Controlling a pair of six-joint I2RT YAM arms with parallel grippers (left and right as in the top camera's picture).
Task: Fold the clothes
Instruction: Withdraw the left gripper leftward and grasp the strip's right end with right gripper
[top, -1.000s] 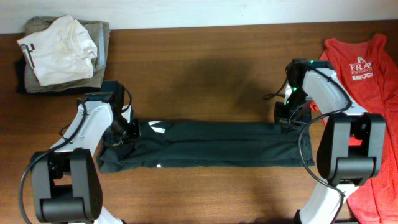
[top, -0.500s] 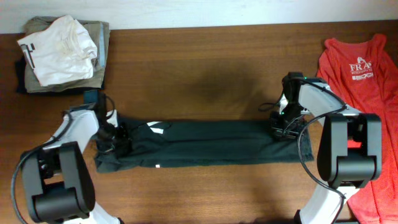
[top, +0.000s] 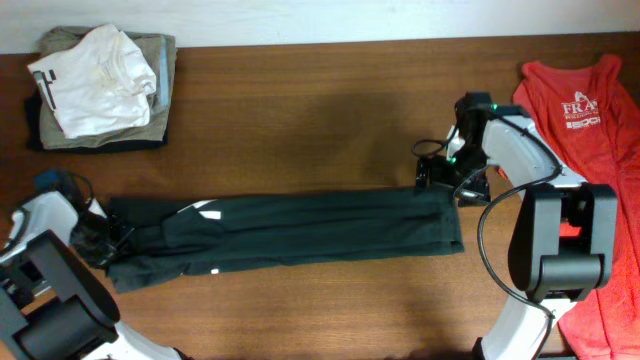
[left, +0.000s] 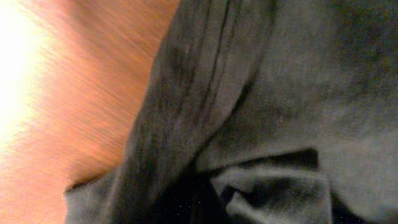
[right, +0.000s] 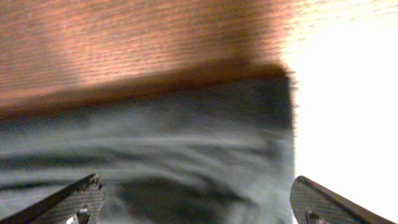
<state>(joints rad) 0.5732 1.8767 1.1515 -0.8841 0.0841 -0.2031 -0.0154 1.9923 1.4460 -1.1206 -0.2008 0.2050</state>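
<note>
The clothes (top: 300, 230), a dark top, lie gathered into a long strip across the near part of the table. My left gripper (top: 95, 240) is at the strip's left end, near the table's left edge, shut on the fabric. In the left wrist view dark cloth (left: 280, 93) covers all but the left of the frame and hides the fingers. My right gripper (top: 440, 178) hovers open over the strip's right end. In the right wrist view its fingertips (right: 81, 199) stand wide apart above the cloth (right: 186, 137), gripping nothing. Small white marks show near the left part of the strip.
A stack of folded white and khaki garments (top: 100, 85) sits at the far left corner. A red top (top: 585, 110) lies along the right edge, behind the right arm. Bare wooden table (top: 320, 110) stretches between them.
The left gripper has dragged the strip leftward toward the table's edge. The right gripper has opened, let go of the right end and drawn back a little.
</note>
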